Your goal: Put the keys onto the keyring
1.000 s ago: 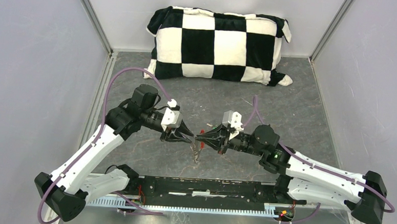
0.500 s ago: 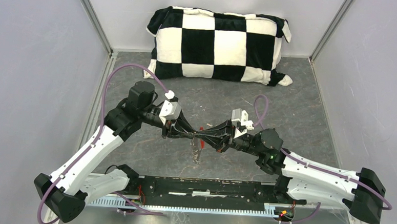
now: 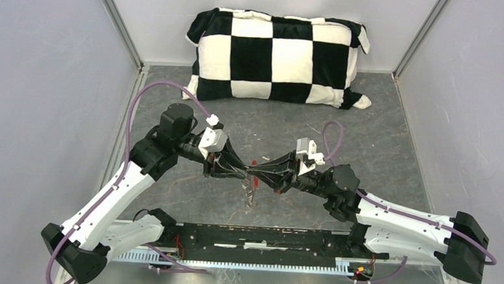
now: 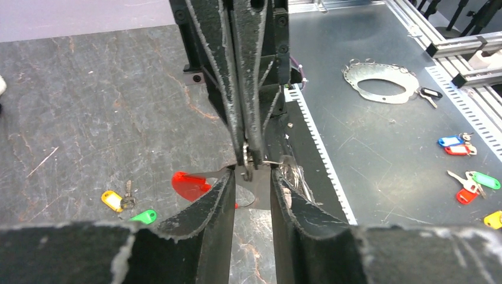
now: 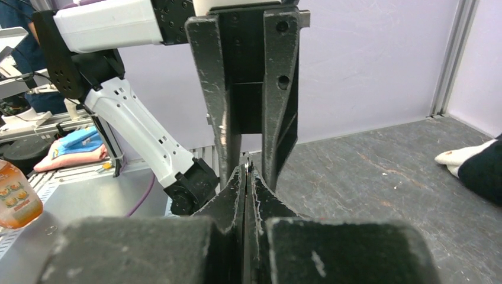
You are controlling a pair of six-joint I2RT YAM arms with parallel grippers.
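Top view: left gripper [image 3: 241,174] and right gripper [image 3: 256,177] meet tip to tip at frame centre. keyring [image 3: 250,194] dangles between them, above mat [image 3: 367,135].

Left wrist: right fingers clamped on ring. Left fingers apart, flanking it; grip or not, cannot tell. On mat, lower left: yellow key [image 4: 112,200], green key [image 4: 144,216], neither threaded.

Right wrist: ring edge pinched, frame centre.

Likely best: hold pinch steady, pry coil open, then fetch key.

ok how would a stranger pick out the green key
Find the dark mat, not the metal bench. In the left wrist view, left of the red tag, two tiny keys lie together; the green key has a bright green head, unlike the yellow key beside it.
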